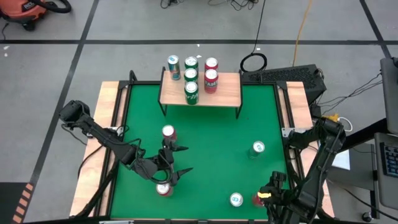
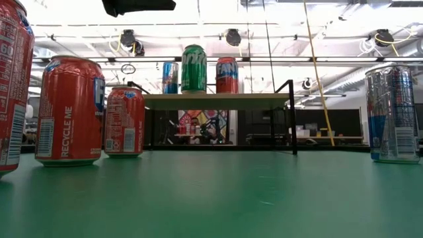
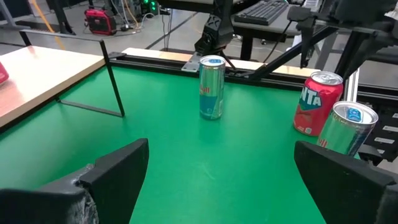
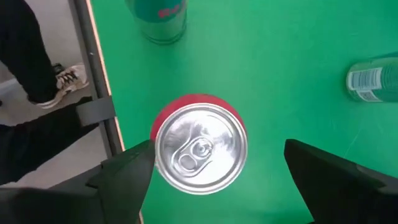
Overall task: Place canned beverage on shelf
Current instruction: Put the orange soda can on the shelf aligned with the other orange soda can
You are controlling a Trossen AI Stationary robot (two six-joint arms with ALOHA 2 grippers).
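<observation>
Counting from the high view: the shelf (image 1: 227,93) at the table's far edge carries six upright cans (image 1: 191,92) on its wooden top; five more stand on the green table (image 1: 211,162), so roughly half the work looks done.
High view, arms: left gripper (image 1: 177,160) hangs spread and empty between two red cans near the front left; right gripper (image 1: 264,198) sits at the front right edge over a red can (image 1: 257,199).
Low view: only three shelf cans show, the others hidden behind them; a left gripper finger appears at the top edge here.
Left wrist view: fingers parted with nothing between; a slim silver can (image 3: 212,87) stands well ahead.
Right wrist view: looking straight down on the red can (image 4: 199,148), fingers wide on either side, not touching it. Grasp not yet made, I judge.
</observation>
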